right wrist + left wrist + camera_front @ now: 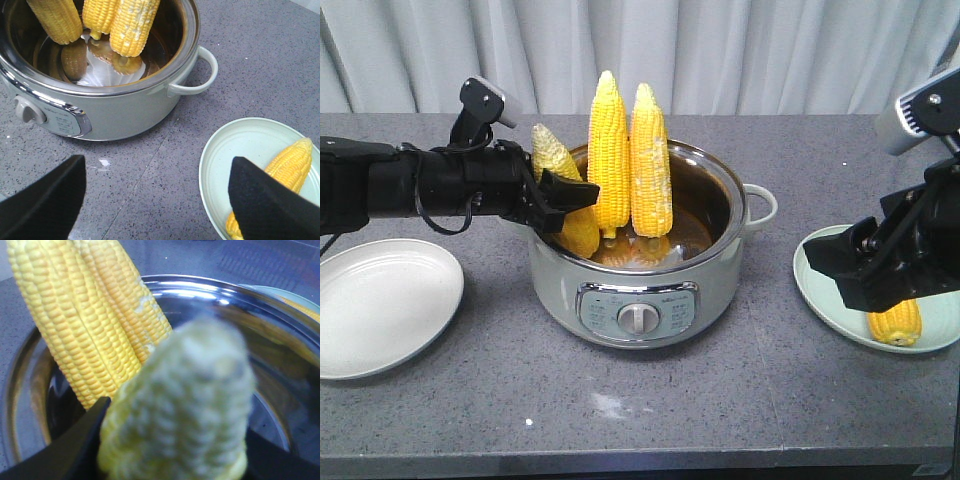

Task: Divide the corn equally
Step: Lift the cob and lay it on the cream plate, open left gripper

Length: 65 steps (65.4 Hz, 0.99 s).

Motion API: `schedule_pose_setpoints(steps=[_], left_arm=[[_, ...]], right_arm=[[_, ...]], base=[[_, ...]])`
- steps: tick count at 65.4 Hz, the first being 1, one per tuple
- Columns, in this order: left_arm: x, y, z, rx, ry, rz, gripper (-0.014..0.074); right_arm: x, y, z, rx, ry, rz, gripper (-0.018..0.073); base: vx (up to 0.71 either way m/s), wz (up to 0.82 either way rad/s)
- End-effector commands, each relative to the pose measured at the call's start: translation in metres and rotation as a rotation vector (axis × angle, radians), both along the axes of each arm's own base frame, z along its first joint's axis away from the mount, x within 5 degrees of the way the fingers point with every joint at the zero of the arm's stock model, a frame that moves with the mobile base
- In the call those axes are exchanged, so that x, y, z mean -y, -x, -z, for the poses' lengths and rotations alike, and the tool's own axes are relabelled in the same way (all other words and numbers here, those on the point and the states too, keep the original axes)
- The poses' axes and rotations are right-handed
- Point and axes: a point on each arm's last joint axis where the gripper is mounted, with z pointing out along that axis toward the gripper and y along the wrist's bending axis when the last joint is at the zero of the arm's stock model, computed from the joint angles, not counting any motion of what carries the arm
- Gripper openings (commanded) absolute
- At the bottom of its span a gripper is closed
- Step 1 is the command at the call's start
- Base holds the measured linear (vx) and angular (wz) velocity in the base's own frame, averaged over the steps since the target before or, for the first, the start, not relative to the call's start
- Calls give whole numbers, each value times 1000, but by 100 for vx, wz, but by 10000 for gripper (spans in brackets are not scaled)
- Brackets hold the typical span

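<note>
The left tool [563,200] is clamped on the pale-tipped cob [550,148], which leans tip-up against the left rim of the cooker pot [710,255] — long axis steep, tilted outward toward the white plate [380,310] on the worktop [720,400]. Two upright cobs [608,150] stand just behind it in the pot. The right tool [870,275] hangs with jaws spread over the green plate [820,280], where the fourth cob [897,322] lies flat. The left arm is nearer the white plate — I judge the cob must rise along its own axis first

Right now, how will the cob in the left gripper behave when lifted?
Likely stiff: the cob holds straight in the left gripper. Its tapered, bumpy body may pivot in the grasp. Laid flat, it could roll.
</note>
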Motion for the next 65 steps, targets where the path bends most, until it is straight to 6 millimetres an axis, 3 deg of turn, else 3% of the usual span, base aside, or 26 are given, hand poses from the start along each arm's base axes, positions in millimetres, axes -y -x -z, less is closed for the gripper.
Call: schedule_pose_setpoints(steps=[1, 15, 35, 45, 53, 65], left_arm=[[3, 8, -34, 76, 68, 19, 276], [-2, 31, -76, 187, 93, 18, 277], [-20, 92, -185, 394, 114, -29, 277], [-34, 115, -218, 374, -25, -110, 277], [-48, 120, -222, 211, -145, -231, 277], [-77, 111, -196, -12, -420, -503, 277]], right_arm=[[0, 0, -14, 93, -32, -1, 554], [0, 1, -14, 85, -33, -1, 554], [0, 1, -14, 85, -33, -1, 554], [0, 1, -14, 85, -33, -1, 554], [0, 1, -14, 85, -33, -1, 554], [0, 1, -14, 84, -33, -1, 554]], base=[[0, 0], [0, 0], [0, 0], [0, 0], [0, 0], [0, 0]])
